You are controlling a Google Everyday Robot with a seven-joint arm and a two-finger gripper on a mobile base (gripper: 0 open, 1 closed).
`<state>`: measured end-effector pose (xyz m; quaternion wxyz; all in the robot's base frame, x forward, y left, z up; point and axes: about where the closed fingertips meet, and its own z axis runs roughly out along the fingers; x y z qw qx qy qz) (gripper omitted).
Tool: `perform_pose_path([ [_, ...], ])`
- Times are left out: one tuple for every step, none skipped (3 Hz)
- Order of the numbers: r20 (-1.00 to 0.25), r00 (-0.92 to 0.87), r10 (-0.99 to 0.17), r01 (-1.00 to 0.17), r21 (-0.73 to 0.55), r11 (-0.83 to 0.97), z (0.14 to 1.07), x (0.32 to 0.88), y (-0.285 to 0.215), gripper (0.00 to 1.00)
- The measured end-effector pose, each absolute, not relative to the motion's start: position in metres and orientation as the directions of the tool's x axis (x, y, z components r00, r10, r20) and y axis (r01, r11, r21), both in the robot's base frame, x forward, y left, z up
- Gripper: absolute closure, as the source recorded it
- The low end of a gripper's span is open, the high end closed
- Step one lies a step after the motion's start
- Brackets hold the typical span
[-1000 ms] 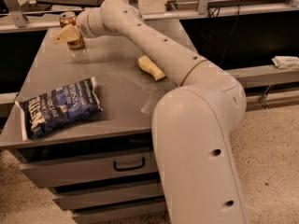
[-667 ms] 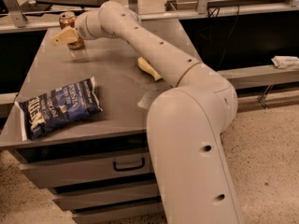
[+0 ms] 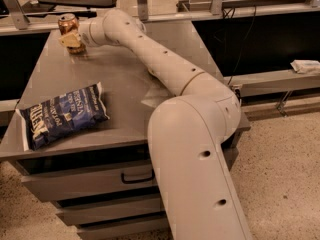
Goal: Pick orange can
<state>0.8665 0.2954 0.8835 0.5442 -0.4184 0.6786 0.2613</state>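
Observation:
The orange can (image 3: 67,23) stands upright near the far left corner of the grey table (image 3: 120,99). It is orange-brown with a silver top rim. My gripper (image 3: 73,40) is right at the can, against its front and right side at table level. It covers the can's lower part. The long pale arm (image 3: 165,69) reaches across the table from the lower right to the can.
A dark blue chip bag (image 3: 60,115) lies at the table's front left. The table has drawers (image 3: 100,181) below. A pale yellow sponge is almost wholly hidden behind the arm mid-table. Black panels and a metal rail stand behind the table.
The gripper stays at the can, which has shifted slightly left. The arm's lower links have swung left and now cover the sponge.

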Motion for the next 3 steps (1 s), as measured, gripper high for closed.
perform_pose_path([
  [-0.96, -0.055, -0.275, -0.847, -0.101, 0.521, 0.883, 0.872, 0.293, 0.65],
  [-0.964, -0.052, -0.262, -0.855, -0.093, 0.509, 0.891, 0.868, 0.278, 0.88],
  [-0.974, -0.039, -0.223, -0.887, -0.069, 0.457, 0.906, 0.852, 0.243, 1.0],
])
